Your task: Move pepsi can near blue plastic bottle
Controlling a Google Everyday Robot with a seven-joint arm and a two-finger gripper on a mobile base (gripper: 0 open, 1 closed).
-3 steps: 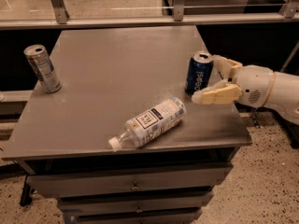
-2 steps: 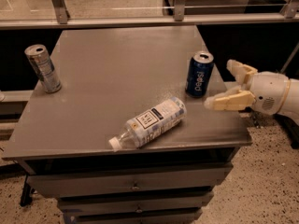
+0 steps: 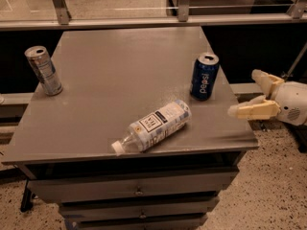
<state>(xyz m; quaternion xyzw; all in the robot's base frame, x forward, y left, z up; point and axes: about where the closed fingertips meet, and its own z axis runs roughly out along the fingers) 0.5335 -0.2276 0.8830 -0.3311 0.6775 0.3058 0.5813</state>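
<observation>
The pepsi can (image 3: 204, 76) stands upright on the right side of the grey table (image 3: 124, 75), dark blue with white lettering. The blue plastic bottle (image 3: 152, 126) lies on its side near the front edge, white cap pointing front-left, just front-left of the can with a small gap. My gripper (image 3: 245, 93) is off the table's right edge, to the right of the can, fingers spread and holding nothing.
A silver-grey slim can (image 3: 43, 70) stands upright at the table's left edge. Drawers (image 3: 134, 191) sit under the tabletop. A metal rail and posts (image 3: 178, 13) run behind the table. Speckled floor lies to the right.
My gripper has drawn back from the pepsi can to the right, off the table edge. The can stays upright where it was.
</observation>
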